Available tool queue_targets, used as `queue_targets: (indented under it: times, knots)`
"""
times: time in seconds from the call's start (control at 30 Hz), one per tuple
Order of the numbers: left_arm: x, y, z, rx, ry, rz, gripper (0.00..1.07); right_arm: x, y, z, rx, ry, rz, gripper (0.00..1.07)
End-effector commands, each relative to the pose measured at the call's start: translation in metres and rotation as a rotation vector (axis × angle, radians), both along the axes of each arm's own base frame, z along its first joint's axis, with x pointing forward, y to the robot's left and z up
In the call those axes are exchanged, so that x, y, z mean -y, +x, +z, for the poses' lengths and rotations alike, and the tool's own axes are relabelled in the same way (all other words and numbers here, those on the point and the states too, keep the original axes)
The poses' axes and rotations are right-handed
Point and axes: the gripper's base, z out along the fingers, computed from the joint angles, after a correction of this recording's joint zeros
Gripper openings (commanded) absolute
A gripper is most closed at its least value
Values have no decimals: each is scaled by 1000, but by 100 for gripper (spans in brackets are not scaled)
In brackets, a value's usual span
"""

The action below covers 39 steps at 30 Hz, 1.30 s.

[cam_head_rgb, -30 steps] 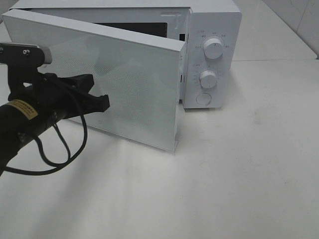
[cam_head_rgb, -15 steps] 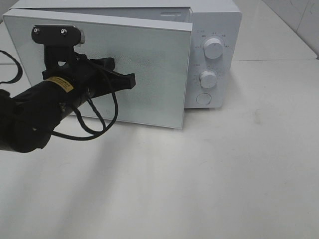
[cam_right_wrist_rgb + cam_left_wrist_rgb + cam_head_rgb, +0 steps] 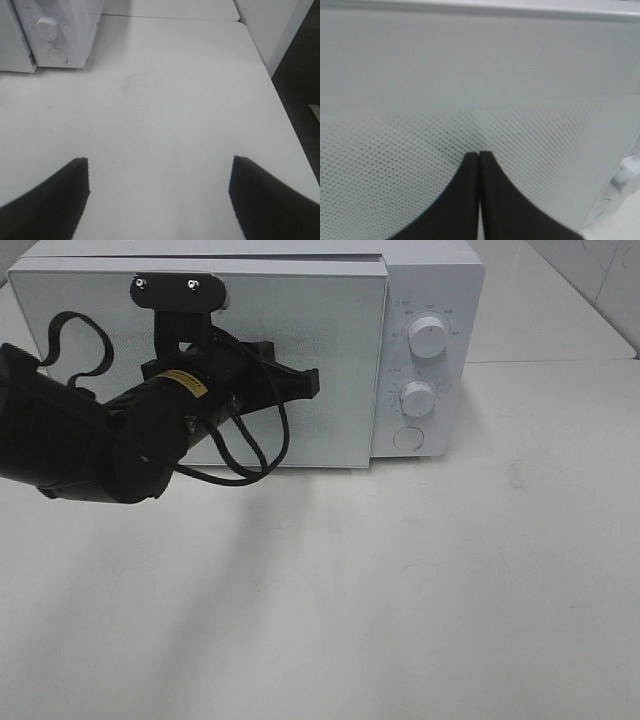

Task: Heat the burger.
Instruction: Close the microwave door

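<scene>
My right hand point(image 3: 159, 161): released, spread wide and grasping nothing, hanging over the table point(image 3: 165, 100), well apart from the microwave point(image 3: 60, 20).
The table: white. In the high view the microwave stands at its 12 o'clock end.
My left hand point(image 3: 315, 383): clenched, the two black fingers point(image 3: 465, 200) pressed together with nothing between them. My arm comes in from 9 o'clock and the tips point toward 3 o'clock, right at the door's front. I cannot tell whether they touch it.
The door point(image 3: 340, 330): white with a dotted mesh, nearly shut but still slightly ajar.
The control panel point(image 3: 445, 300): at 3 o'clock of the door, with an upper knob point(image 3: 429, 337), a lower knob point(image 3: 417, 398) at 6 o'clock of it, and a round button point(image 3: 408, 438) below that.
The burger: it shows in no view, so I cannot tell where it is.
</scene>
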Motion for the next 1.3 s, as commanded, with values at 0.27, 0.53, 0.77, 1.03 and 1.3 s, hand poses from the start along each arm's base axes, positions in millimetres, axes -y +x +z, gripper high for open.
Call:
queue_targets:
  times: [0.27,0.53,0.77,1.03,1.3]
  knots:
    - [4,32,13,31,-65,101,0,1,-4,0,39,-5,-8,75]
    - [9,23,9,25,-16,58,0,1,-4,0,39,-5,-8,75]
    - [17,-11,-3,-31,30,-17,0,1,-4,0,39,-5,-8,75]
    - [15,-36,-9,-356,111,-125,57,1,-4,0,39,-5,-8,75]
    - [13,-60,-9,-630,190,-244,102,1,-4,0,39,-5,-8,75]
